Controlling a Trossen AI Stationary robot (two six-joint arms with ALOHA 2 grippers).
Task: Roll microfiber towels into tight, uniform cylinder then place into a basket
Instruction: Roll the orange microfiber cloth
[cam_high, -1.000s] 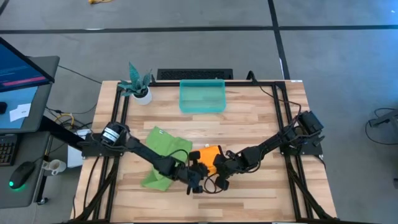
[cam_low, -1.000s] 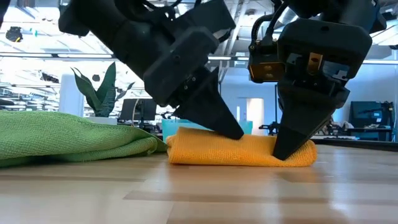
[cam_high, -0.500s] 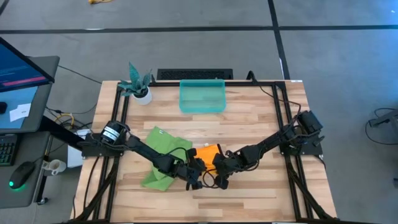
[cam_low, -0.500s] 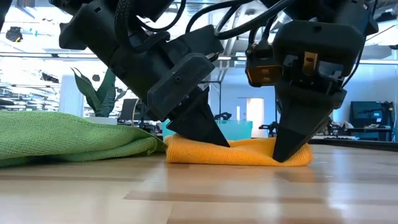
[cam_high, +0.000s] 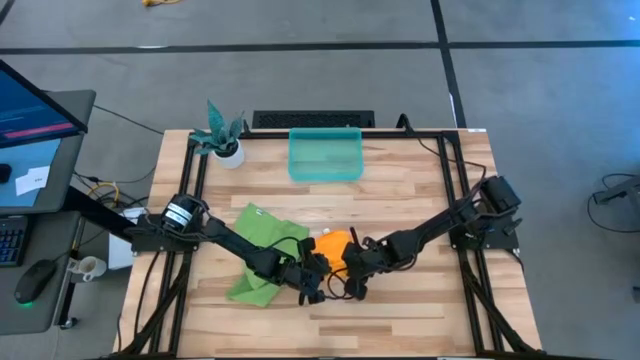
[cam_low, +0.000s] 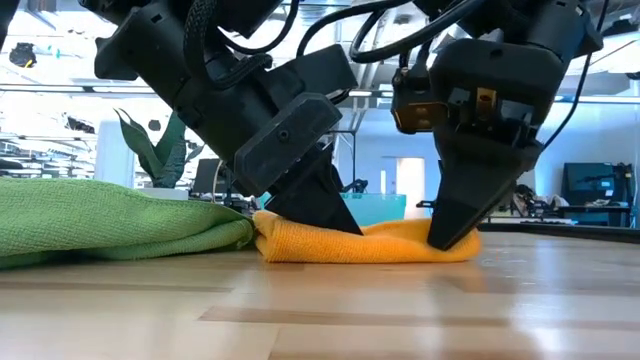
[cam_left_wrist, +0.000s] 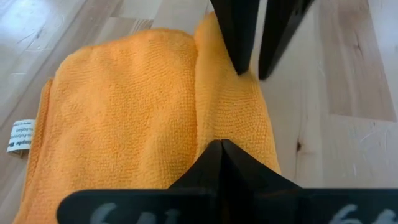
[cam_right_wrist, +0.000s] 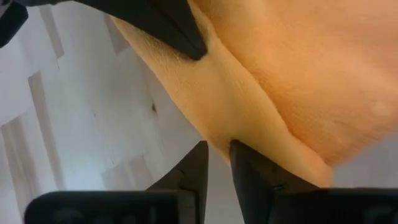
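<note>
The orange-yellow towel (cam_low: 370, 243) lies loosely rolled on the table (cam_high: 400, 200) near its front middle, partly hidden under both grippers in the high view. My left gripper (cam_low: 340, 222) is shut, with its tip down on the towel's left part. My right gripper (cam_right_wrist: 219, 152) stands at the towel's right end (cam_low: 462, 243), its fingers a small gap apart. The lime green towel (cam_high: 262, 245) lies crumpled flat on the table to the left, under my left arm. The teal basket (cam_high: 325, 155) stands at the far middle. My left gripper presses its shut fingertips (cam_left_wrist: 221, 149) down on the towel's rolled near fold (cam_left_wrist: 230, 118), slanting down from the table's left. The towel lies on the table and is dented under the tip. My right gripper comes steeply from above at the fold's right end (cam_right_wrist: 214, 127). One fingertip (cam_left_wrist: 239, 62) rests on the fold's end; the other (cam_left_wrist: 267, 68) stands beside the towel on the wood.
A small white pot with a teal plant (cam_high: 222, 140) stands at the far left corner. Black frame rails (cam_high: 455, 190) run along both sides of the table. Bare wood lies between the towels and the basket.
My left gripper has sunk and slid toward the table's left, onto the orange towel. My right gripper has opened slightly at the towel's right end. The roll has moved a little toward the green towel and now lies flatter than before.
</note>
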